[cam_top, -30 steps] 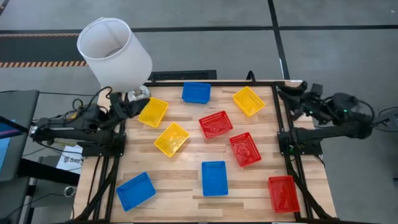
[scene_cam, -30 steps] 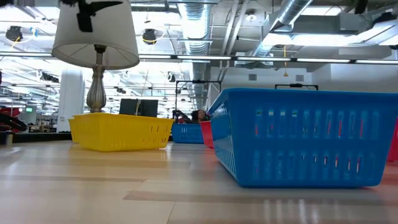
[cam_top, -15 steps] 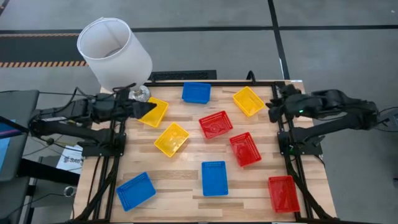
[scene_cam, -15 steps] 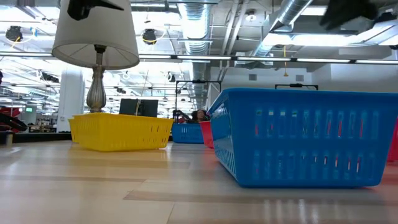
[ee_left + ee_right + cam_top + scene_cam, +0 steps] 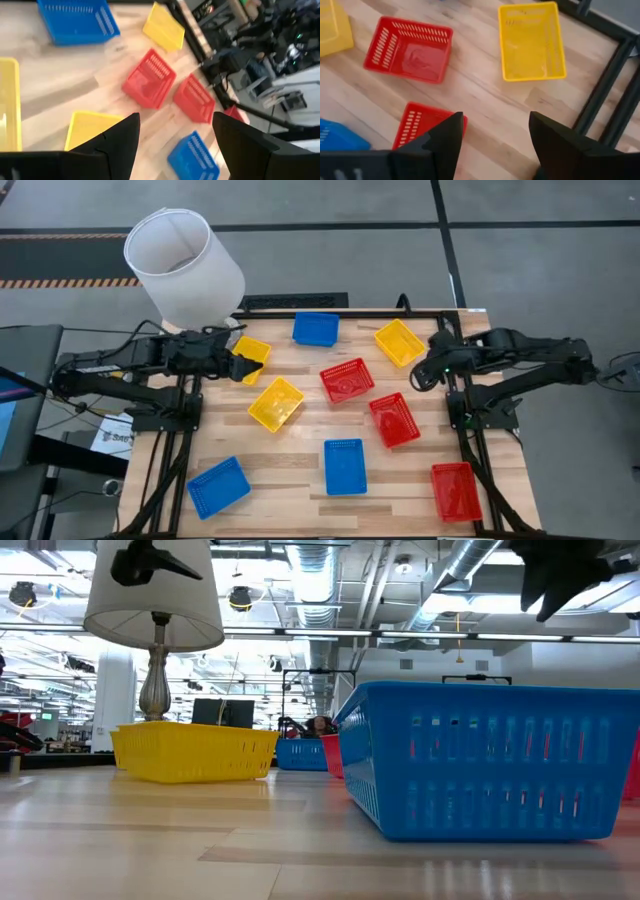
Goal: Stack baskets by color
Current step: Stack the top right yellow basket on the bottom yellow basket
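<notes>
Both hands gape empty (fingers wide): left hand over a yellow basket, right hand beside another.

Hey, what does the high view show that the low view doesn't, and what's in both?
Only the high view shows all nine baskets unstacked, including the red one at the near right corner, plus the left tool over a yellow basket and the right tool at the table's right edge, both open and empty. Only the low view shows the room's ceiling pipes and the lamp's metal stem. Both show the white lampshade and the middle blue basket.
</notes>
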